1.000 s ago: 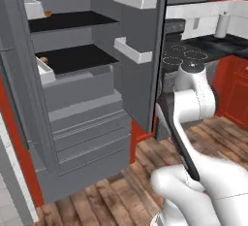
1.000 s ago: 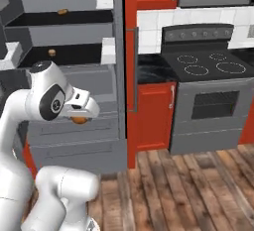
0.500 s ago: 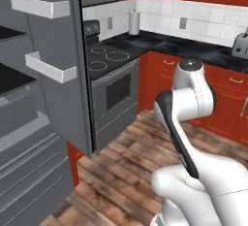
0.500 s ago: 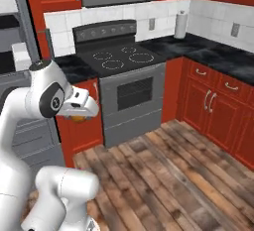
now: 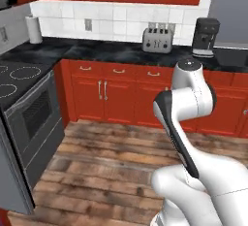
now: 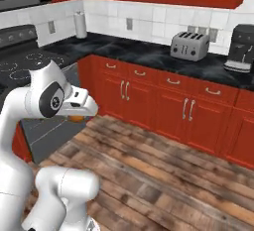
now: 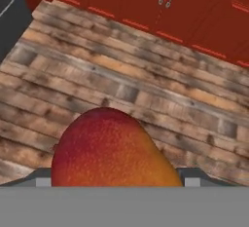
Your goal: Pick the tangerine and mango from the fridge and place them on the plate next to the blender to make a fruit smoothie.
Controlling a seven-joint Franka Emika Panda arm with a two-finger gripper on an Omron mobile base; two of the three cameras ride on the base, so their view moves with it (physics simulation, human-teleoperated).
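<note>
In the hand view the mango point(image 7: 109, 150), red on top and orange below, sits large between my gripper's point(image 7: 116, 176) two fingertips, and the gripper is shut on it. From the right base view the gripper point(image 6: 79, 117) hangs under the white wrist, with a sliver of the orange mango point(image 6: 77, 119) showing beneath it, held well above the wooden floor. The tangerine, plate and blender are out of view.
Red base cabinets point(image 5: 121, 91) under a black counter point(image 6: 149, 51) run across the far side. A silver toaster point(image 5: 157, 39), a dark coffee machine point(image 5: 206, 37) and a paper towel roll point(image 5: 34, 29) stand on it. The stove point(image 5: 19, 99) is at left. Wooden floor point(image 7: 146, 75) lies below.
Both base views have swung right, from the open fridge past the stove to the counter with the toaster, so the camera moved. The mango stays in the gripper.
</note>
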